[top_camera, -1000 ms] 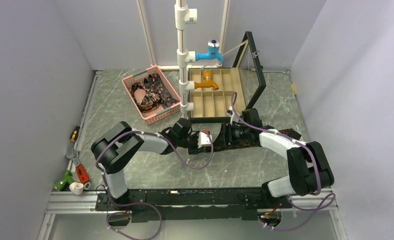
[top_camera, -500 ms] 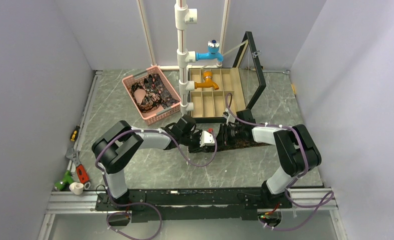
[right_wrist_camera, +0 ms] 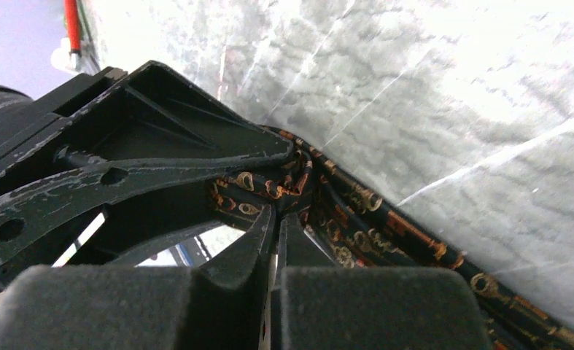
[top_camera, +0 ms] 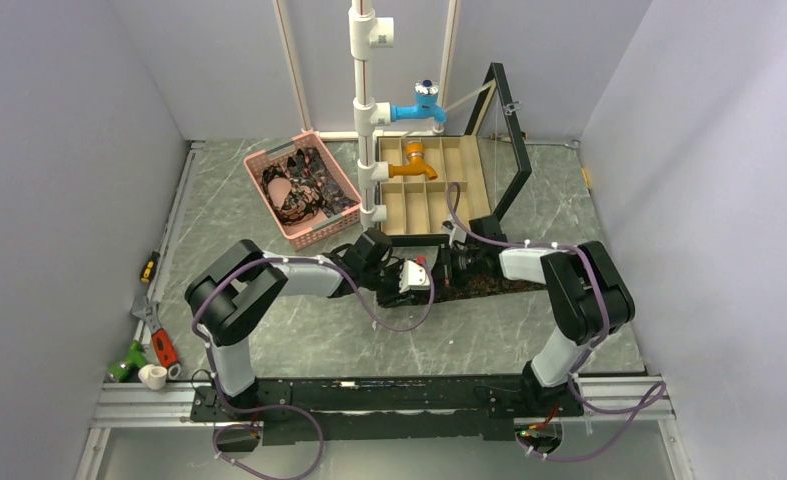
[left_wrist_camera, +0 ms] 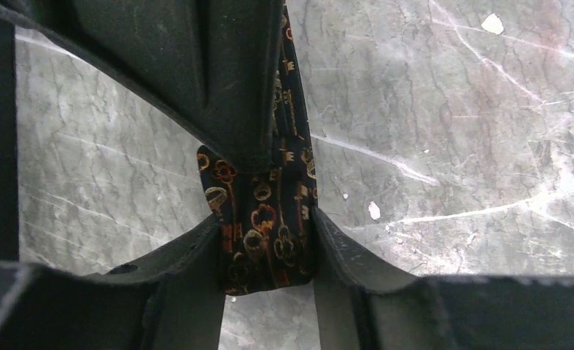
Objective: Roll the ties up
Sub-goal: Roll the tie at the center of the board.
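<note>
Right gripper (right_wrist_camera: 275, 219) has slid in and snapped shut, pinching the tie (left_wrist_camera: 265, 211) at its fold; left gripper (left_wrist_camera: 267, 251) narrowly clamps the end, strip trailing toward three o'clock.

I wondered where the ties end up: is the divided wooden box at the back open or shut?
Open. The box has its framed lid raised along its right side, leaving the tan compartments uncovered.

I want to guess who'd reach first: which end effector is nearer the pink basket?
Left. The left end effector sits off the near right corner of the pink basket; the right end effector lies farther right, beyond it.
</note>
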`<move>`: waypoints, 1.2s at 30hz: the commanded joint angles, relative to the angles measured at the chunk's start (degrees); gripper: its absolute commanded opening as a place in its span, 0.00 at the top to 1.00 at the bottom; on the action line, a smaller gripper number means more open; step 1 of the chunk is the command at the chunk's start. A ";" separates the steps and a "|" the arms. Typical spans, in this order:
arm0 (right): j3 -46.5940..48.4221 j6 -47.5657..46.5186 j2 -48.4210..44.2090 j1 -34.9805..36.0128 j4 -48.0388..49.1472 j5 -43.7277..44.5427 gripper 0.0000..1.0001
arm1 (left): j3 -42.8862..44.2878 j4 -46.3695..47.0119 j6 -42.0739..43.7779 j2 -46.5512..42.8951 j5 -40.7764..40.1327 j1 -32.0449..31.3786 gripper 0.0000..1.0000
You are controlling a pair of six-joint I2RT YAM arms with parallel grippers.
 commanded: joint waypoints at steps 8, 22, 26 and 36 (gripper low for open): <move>6.58 -8.63 6.32 -0.95 -11.91 10.14 1.00 | -12.64 21.12 -9.12 -1.31 10.83 6.99 0.07; 4.46 -8.87 4.32 -0.56 -11.75 11.03 1.00 | -6.97 41.04 -25.11 9.26 11.99 3.99 0.15; 4.45 -8.98 3.90 0.04 -11.08 10.45 1.00 | -5.48 39.12 -24.48 10.91 12.11 3.60 0.39; 3.70 -7.72 -6.90 -0.16 -14.48 4.91 0.64 | -7.82 11.66 -4.04 4.05 6.34 3.64 0.74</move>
